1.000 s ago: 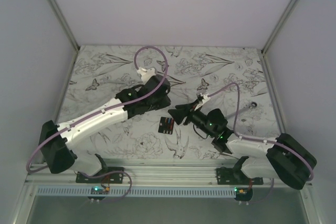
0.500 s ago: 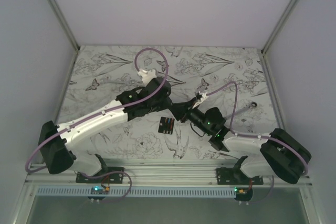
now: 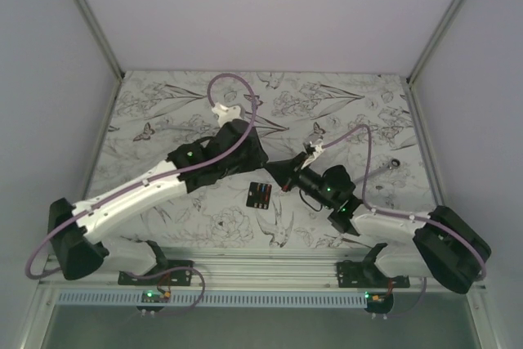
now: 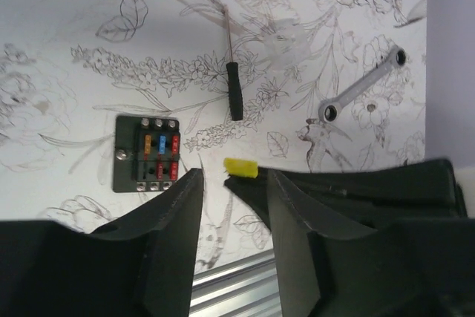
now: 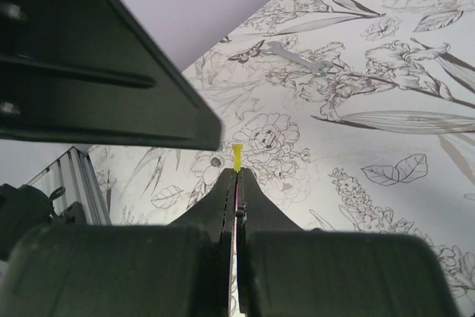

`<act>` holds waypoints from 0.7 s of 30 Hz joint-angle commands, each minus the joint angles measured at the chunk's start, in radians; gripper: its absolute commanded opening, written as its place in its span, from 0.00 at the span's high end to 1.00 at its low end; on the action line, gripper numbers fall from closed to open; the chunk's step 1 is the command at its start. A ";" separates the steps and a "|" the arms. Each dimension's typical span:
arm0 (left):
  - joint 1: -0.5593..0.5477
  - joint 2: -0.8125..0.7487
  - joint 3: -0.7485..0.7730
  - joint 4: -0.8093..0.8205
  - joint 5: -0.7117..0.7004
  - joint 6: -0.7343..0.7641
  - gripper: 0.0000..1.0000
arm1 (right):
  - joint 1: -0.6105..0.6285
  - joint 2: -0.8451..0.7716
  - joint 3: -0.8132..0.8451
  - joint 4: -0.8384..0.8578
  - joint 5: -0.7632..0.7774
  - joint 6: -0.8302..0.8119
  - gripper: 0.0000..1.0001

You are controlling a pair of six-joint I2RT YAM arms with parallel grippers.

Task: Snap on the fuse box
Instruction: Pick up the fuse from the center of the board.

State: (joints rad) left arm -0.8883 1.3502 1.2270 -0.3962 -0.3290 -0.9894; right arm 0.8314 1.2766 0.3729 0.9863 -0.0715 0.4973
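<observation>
While the right end effector (image 5: 236, 174) pinches the yellow fuse (image 5: 237, 156) and the left end effector (image 4: 233, 192) stands part-open, the fuse should be handed over to the left one.

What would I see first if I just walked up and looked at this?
The tiny yellow fuse, bright against all the black, pinched in the tips of the right gripper above the flowery table. Then the fuse box lying flat on that table nearby, with red, yellow and blue fuses in its slots.
</observation>
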 commanded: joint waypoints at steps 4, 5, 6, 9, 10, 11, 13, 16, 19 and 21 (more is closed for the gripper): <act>0.019 -0.160 0.000 0.014 0.173 0.489 0.56 | -0.090 -0.129 0.092 -0.226 -0.291 -0.143 1.00; 0.022 -0.172 -0.003 0.015 0.226 0.553 0.55 | -0.105 -0.143 0.106 -0.264 -0.341 -0.160 1.00; 0.025 -0.185 -0.005 0.016 0.279 0.607 0.55 | -0.119 -0.156 0.120 -0.304 -0.385 -0.173 1.00; 0.031 -0.213 -0.017 0.018 0.408 0.726 0.51 | -0.151 -0.181 0.182 -0.443 -0.539 -0.239 1.00; 0.032 -0.219 -0.021 0.018 0.436 0.756 0.51 | -0.156 -0.186 0.199 -0.485 -0.577 -0.257 1.00; 0.033 -0.223 -0.023 0.018 0.462 0.782 0.51 | -0.161 -0.192 0.214 -0.517 -0.625 -0.273 1.00; 0.037 -0.231 -0.028 0.016 0.510 0.825 0.51 | -0.168 -0.206 0.238 -0.575 -0.697 -0.297 1.00; 0.038 -0.242 -0.035 0.017 0.576 0.877 0.52 | -0.174 -0.227 0.268 -0.634 -0.762 -0.327 1.00; 0.040 -0.255 -0.044 0.020 0.624 0.918 0.54 | -0.176 -0.237 0.288 -0.677 -0.797 -0.351 1.00; 0.041 -0.263 -0.050 0.020 0.645 0.940 0.55 | -0.177 -0.240 0.300 -0.700 -0.822 -0.362 1.00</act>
State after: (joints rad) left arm -0.8555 1.1187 1.1976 -0.3893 0.2111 -0.1547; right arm 0.6632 1.0534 0.6266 0.3782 -0.7860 0.1921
